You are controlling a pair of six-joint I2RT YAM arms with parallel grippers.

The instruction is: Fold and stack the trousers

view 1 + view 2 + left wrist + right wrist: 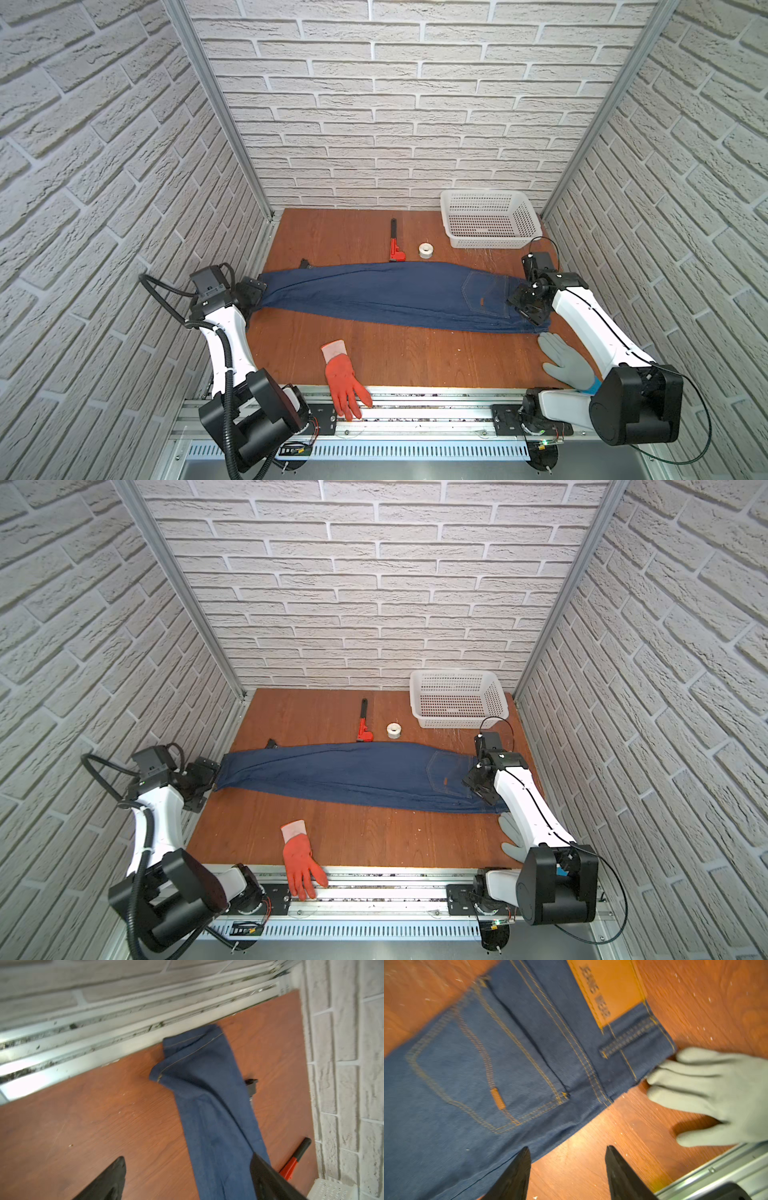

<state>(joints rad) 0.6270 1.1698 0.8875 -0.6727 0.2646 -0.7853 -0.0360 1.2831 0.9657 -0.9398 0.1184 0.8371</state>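
Here the trousers [386,291] lie flat, hems by left fingers [108,1180], waist by right fingers [517,1176].

The trousers [386,297] span the worktop [332,232] from left edge to right, splitting it into a near and a far strip. The near strip is bare in its middle. An orange glove [343,378] overhangs the near edge left of centre, and a grey glove [565,361] touches the waistband at near right. In the far strip, a wrench [395,243] and a tape roll [426,250] lie right at the denim. A white basket [490,242] fills the far right corner. The far left is open apart from a small black object [304,263] at the cloth's edge.
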